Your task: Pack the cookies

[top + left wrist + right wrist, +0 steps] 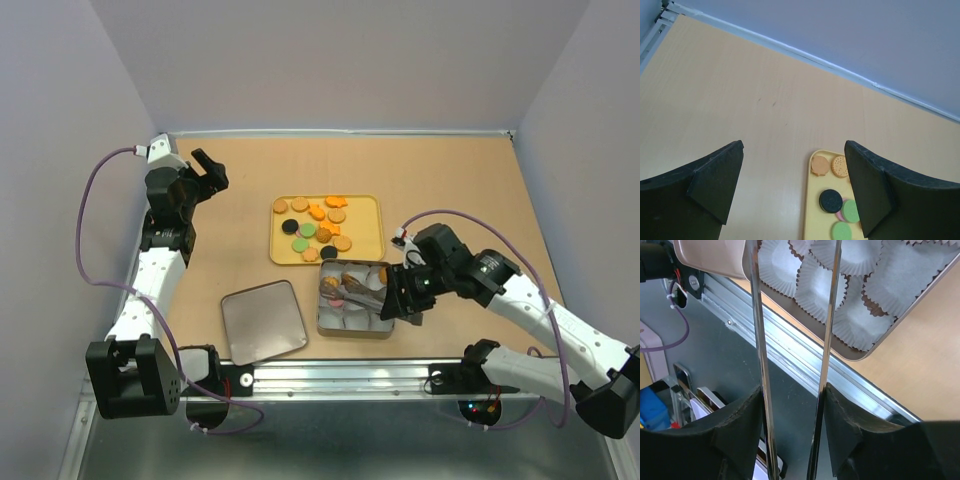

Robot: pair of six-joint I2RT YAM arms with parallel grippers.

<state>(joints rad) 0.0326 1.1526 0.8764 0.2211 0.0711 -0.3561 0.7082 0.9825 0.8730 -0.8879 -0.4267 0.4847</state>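
While the right jaws clasp both blades of a pair of metal tongs [758, 340], with the blades apart, the tongs reach over a rectangular tin [352, 331] at the lower centre of the top view. The tin is lined with white paper cups [820, 280]. Whether the tips carry anything I cannot tell. The left jaws stand wide apart and grasp nothing, raised over the worktop [450, 180] at the upper left. Most cookies [308, 230], tan, pink, green, black and orange, lie on a yellow tray [368, 212] just above the tin. A pink one and a brown one seem to sit in the tin's left cups. A lid [262, 320] lies flat left of the tin.
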